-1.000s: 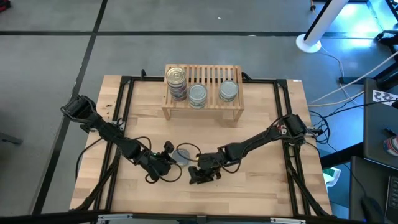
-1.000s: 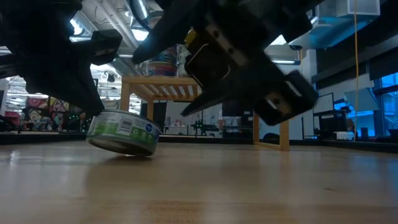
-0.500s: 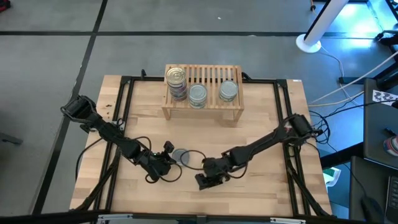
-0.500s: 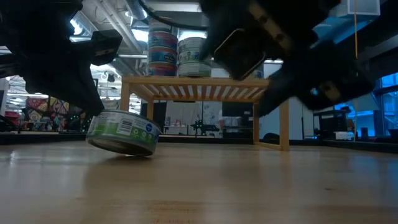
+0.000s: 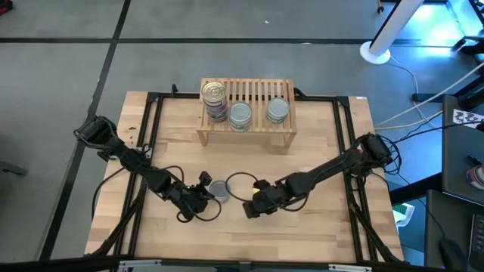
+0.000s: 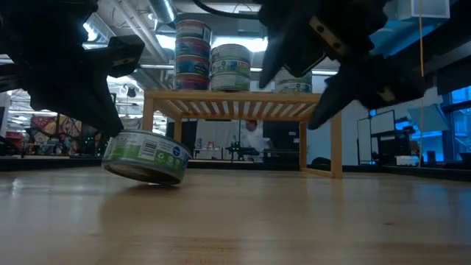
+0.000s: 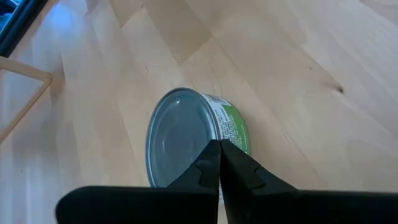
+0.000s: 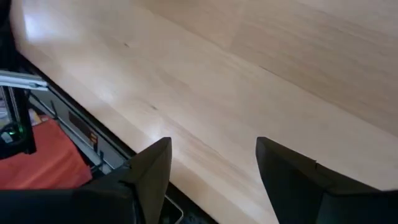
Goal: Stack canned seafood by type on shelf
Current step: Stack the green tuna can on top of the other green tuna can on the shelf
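A green-labelled tin point(image 6: 146, 156) of canned seafood sits tilted on the table's near middle, also in the high view point(image 5: 220, 189) and the left wrist view point(image 7: 186, 140). My left gripper point(image 7: 219, 148) is shut against it from the left point(image 5: 203, 198). My right gripper point(image 5: 253, 207) hangs open above bare wood to the tin's right, with nothing between its fingers point(image 8: 211, 155). The shelf point(image 5: 246, 134) stands at the far middle. On its slatted top are a stack of labelled tins point(image 5: 214, 98) and a shorter stack of two silver-lidded tins point(image 5: 240, 115) point(image 5: 277, 110), with at least one more tin at the right. My left gripper meets the tin with its shut fingertips at the lid's rim point(image 7: 208, 140), on the side toward the left arm. The fingers slant down from the table's left. The tin is tilted: that side is raised point(image 6: 109, 151) and the opposite bottom edge point(image 6: 176, 180) rests on the table. The fingers hide whether the tips lie on or under the rim.
My right arm's black cable loops above the wood point(image 5: 240, 180) between the tin and my right gripper. A black frame point(image 5: 344, 143) borders the table. A person point(image 6: 254, 136) stands in the room behind the shelf. Open wood lies along the near edge.
My right gripper has risen and drawn back from beside the tin toward the table's right, turning as it went, and has stayed open. The tin and my left gripper have kept still.
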### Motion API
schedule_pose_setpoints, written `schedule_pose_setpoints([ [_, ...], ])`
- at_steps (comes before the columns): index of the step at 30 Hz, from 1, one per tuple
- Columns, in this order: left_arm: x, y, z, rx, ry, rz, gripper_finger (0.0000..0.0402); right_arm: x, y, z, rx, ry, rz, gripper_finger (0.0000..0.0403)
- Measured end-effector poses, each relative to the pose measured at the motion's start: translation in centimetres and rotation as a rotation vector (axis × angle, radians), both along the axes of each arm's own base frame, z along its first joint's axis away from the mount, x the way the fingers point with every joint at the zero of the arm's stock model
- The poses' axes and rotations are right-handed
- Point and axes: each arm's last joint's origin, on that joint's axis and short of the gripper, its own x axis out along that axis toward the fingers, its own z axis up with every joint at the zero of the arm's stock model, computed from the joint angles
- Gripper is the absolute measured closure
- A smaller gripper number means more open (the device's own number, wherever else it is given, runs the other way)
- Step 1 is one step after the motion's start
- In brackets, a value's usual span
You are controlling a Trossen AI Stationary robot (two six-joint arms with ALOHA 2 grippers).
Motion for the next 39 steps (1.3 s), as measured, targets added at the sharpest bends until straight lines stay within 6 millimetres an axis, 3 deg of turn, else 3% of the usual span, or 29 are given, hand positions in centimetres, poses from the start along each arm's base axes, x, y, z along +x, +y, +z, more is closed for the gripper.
schedule_pose_setpoints([
  [3, 0.0, 0.0, 0.0, 0.000, 0.000, 0.000, 0.0401, 0.1, -0.1, -0.5, 0.008, -0.103, -0.006, 0.0166],
  [7, 0.0, 0.0, 0.0, 0.000, 0.000, 0.000, 0.0401, -2.0, -1.0, -2.0, 0.036, -0.123, -0.083, 0.0166],
  [9, 0.0, 0.0, 0.0, 0.000, -0.001, 0.000, 0.0401, -3.4, -1.3, -3.0, 0.066, -0.153, -0.169, 0.0166],
  [14, 0.0, 0.0, 0.0, -0.002, -0.001, 0.001, 0.0401, -4.7, -1.1, -3.5, 0.198, -0.517, -0.443, 0.0166],
  [18, 0.0, 0.0, 0.0, -0.002, -0.002, 0.002, 0.0401, -5.0, -0.7, -5.0, 0.218, -0.481, -0.589, 0.0166],
  [29, 0.3, 0.4, 0.1, -0.002, -0.007, 0.023, 0.0401, 0.0, 1.0, -4.5, 0.309, -0.531, -0.677, 0.0166],
  [39, 0.3, 0.5, 0.1, -0.001, -0.007, 0.027, 0.0401, 3.1, 1.4, -6.6, 0.383, -0.488, -0.745, 0.0166],
])
